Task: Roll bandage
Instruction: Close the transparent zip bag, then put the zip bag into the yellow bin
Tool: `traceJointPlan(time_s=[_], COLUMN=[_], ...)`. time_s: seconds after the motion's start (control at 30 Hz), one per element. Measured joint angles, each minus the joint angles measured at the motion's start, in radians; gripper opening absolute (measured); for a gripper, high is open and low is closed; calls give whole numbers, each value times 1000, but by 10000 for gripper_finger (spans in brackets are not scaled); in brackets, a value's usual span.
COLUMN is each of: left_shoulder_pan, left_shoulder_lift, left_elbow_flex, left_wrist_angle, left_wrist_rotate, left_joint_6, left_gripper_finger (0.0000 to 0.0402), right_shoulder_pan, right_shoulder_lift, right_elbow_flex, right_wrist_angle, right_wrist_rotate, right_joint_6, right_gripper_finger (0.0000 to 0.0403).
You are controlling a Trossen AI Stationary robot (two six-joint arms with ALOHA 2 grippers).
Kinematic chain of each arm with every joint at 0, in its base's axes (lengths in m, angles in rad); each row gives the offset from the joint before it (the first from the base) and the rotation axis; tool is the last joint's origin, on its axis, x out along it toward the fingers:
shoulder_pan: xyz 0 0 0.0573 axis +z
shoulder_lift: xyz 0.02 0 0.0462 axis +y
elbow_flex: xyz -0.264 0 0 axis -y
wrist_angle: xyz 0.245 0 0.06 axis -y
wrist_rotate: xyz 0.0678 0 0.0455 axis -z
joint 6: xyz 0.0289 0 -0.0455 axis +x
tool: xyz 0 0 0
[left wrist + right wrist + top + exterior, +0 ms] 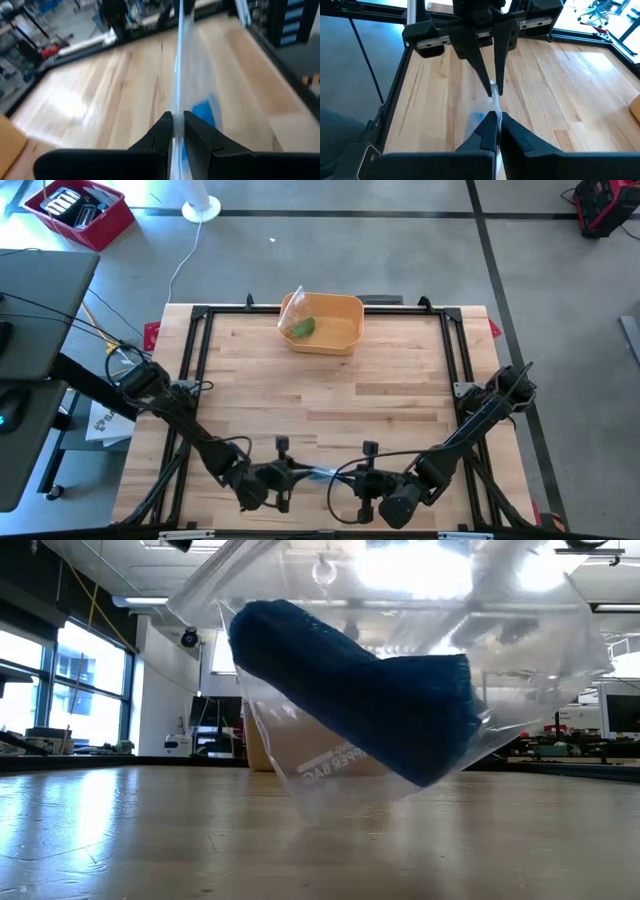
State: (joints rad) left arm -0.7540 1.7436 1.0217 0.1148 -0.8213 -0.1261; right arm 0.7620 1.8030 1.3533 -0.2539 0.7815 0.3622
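Holding a clear plastic bag (400,650) between them, both grippers sit at the near edge of the worktop (330,395), well away from the orange bin (325,322) at its far side.

Left gripper (283,476): fingers nearly together, clamped on one edge of the bag; in the left wrist view the thin film runs straight out from between the two dark fingertips (164,125).

Right gripper (362,480): fingers pressed together on the opposite edge of the bag. Right wrist view shows its own gripper (496,120) pinching the film, with the left gripper (492,90) facing it tip to tip, just beyond.

Blue bandage (350,700): a dark blue roll inside the bag, tilted, one end higher than the other. In the low view it hangs clear of the wood, bag sagging below it. From the high view only a pale blue sliver (322,472) shows between the two grippers, on the side of the worktop opposite the orange bin.

Orange bin: holds a green object (302,329) inside what looks like another clear wrapper; view too coarse to say more.

Bag carries some printed lettering low down, only partly legible.

Beyond the worktop, past the bin: a red crate (78,212) on the floor.
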Motion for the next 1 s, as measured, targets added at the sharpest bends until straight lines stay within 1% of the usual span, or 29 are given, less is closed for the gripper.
traceJointPlan(time_s=[0.13,0.27,0.43,0.57,0.77,0.9,1.0], left_shoulder_pan=[-17,-29,-33,-34,-46,-69,-74], left_shoulder_lift=[-43,-73,-91,-114,-208,-262,-257], left_elbow_flex=[-1,-1,-1,-5,-3,-3,-16], left_wrist_angle=[-137,-273,-321,-384,-566,-538,-432], left_wrist_rotate=[9,54,82,138,140,117,99], left_joint_6=[-62,-108,-134,-159,-264,-277,-188], left_gripper_finger=[32,32,36,64,124,152,158], right_shoulder_pan=[0,0,-1,2,1,0,0], right_shoulder_lift=[0,0,0,0,0,0,0], right_elbow_flex=[0,0,0,0,0,0,0], right_wrist_angle=[3,3,4,14,12,12,11], right_wrist_rotate=[3,3,3,2,1,2,2], right_joint_6=[-1,-2,5,7,4,-2,-4], right_gripper_finger=[0,0,0,0,0,0,0])
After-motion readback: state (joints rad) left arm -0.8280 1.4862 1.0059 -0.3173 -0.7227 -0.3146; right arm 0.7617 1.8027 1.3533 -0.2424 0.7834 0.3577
